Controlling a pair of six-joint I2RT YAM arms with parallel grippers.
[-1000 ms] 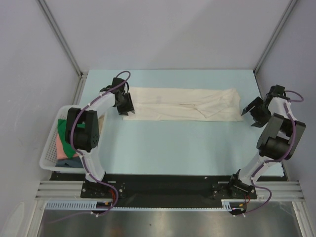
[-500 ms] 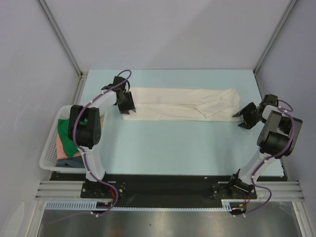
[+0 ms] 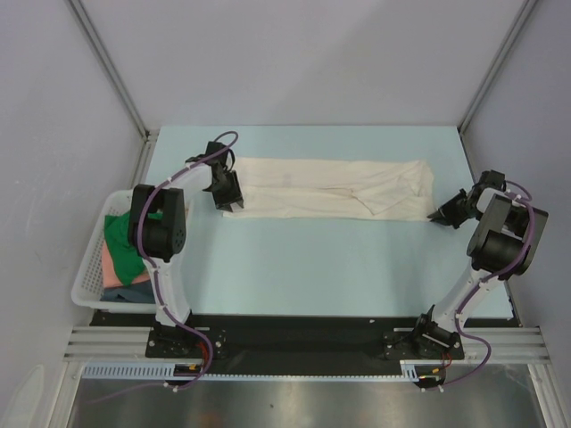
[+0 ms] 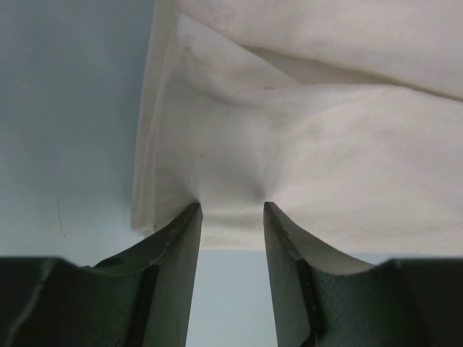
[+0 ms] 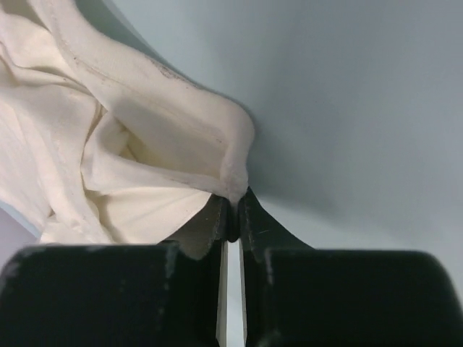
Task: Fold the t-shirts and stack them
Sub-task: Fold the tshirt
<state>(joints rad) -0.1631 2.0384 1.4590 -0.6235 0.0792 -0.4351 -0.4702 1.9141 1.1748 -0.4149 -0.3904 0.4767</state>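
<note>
Cream shirt is lying folded lengthwise at the table's twelve o'clock. Since a second ago, the right gripper has been swinging in and is now pinching its three-o'clock hem; the left gripper is part open at the nine-o'clock edge, readying a crosswise fold.

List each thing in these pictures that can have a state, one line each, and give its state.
Cream t-shirt: folded into a long strip, flat on the table.
Left pincer: part open at the cream t-shirt's near edge.
Right pincer: shut on the cream t-shirt's hem.
Basket: holding green and pink shirts.
</note>
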